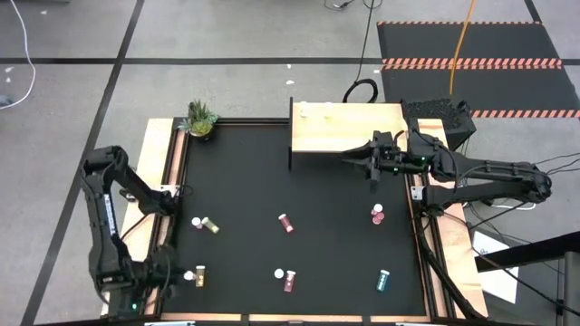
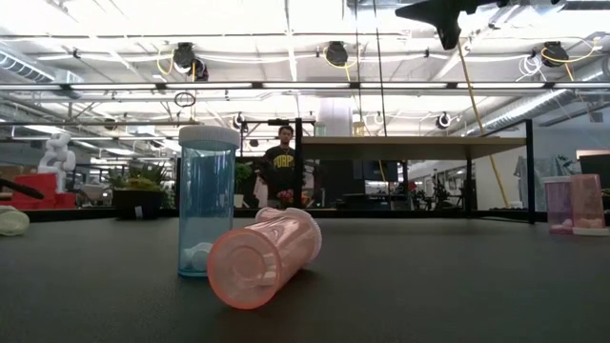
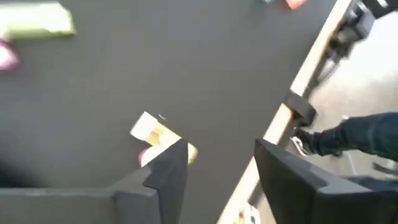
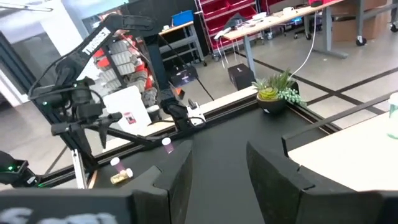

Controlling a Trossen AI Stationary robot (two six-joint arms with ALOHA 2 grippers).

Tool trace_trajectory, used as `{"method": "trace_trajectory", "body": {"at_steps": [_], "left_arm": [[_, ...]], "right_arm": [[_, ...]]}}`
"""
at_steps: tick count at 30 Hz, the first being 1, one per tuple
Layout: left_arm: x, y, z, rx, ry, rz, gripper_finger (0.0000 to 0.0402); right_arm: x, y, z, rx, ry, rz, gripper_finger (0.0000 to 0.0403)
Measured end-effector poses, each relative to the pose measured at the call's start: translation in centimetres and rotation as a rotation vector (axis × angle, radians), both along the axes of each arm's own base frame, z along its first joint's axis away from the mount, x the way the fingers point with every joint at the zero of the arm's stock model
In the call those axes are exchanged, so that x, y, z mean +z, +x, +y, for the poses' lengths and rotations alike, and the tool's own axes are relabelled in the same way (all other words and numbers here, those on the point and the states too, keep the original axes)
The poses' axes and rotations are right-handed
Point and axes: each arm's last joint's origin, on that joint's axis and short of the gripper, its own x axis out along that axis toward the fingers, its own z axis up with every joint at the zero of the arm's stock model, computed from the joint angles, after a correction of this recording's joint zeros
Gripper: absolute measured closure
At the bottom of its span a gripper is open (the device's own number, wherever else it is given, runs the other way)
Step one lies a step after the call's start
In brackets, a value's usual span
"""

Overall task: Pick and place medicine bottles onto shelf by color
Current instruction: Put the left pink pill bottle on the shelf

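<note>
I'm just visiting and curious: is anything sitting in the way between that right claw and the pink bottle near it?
Nothing visible does. The right gripper hangs open over the shelf front edge, and the pink bottle stands on bare black tabletop just in front of it. The other bottles lie farther off.

Wide bare tabletop point(image 1: 245, 181) lay open between the shelf point(image 1: 349, 136) and the scattered bottles point(image 1: 286, 223). The right gripper point(image 1: 372, 177) hung spread at the shelf's front edge, near a pink bottle point(image 1: 377, 214). The plant point(image 1: 200, 120) blocked the far left corner.
</note>
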Motion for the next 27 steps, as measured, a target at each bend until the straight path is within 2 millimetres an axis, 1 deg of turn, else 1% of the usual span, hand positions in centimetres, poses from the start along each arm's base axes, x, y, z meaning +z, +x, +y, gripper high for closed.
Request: {"method": "trace_trajectory", "body": {"at_steps": [3,5,7,9,12,15,17,20,23,27], "left_arm": [[0.2,0.8,0.2,0.024,-0.009,-0.021,0.0248],[0.5,1.6,0.4,0.063,0.005,-0.106,0.0262],[0.8,2.3,0.9,0.089,0.073,-0.215,0.0274],[0.6,3.0,1.5,0.102,0.165,-0.264,0.0283],[-0.3,3.6,2.7,0.116,0.308,-0.246,0.0292],[-1.7,3.7,3.6,0.118,0.375,-0.189,0.0290],[-2.5,3.6,4.0,0.110,0.390,-0.126,0.0281],[-3.5,3.2,4.4,0.120,0.382,-0.043,0.0256],[-4.0,3.0,4.6,0.119,0.374,0.023,0.0218],[-4.9,2.5,5.1,0.120,0.368,0.133,0.0162]], "right_arm": [[0.0,0.0,0.0,0.016,-0.027,0.005,0.0257],[-0.1,0.0,0.1,0.054,-0.052,0.013,0.0257],[-0.2,0.0,0.2,0.074,-0.075,0.029,0.0257],[-0.4,0.0,0.3,0.098,-0.099,0.050,0.0257],[-0.9,0.0,0.2,0.104,-0.147,0.062,0.0257],[-1.7,0.2,0.2,0.105,-0.167,0.058,0.0257],[-2.1,0.3,0.2,0.103,-0.169,0.045,0.0257],[-2.9,0.3,0.2,0.103,-0.168,0.053,0.0257],[-3.9,0.3,0.2,0.102,-0.167,0.071,0.0257],[-5.3,0.3,0.2,0.098,-0.176,0.044,0.0257]]}}
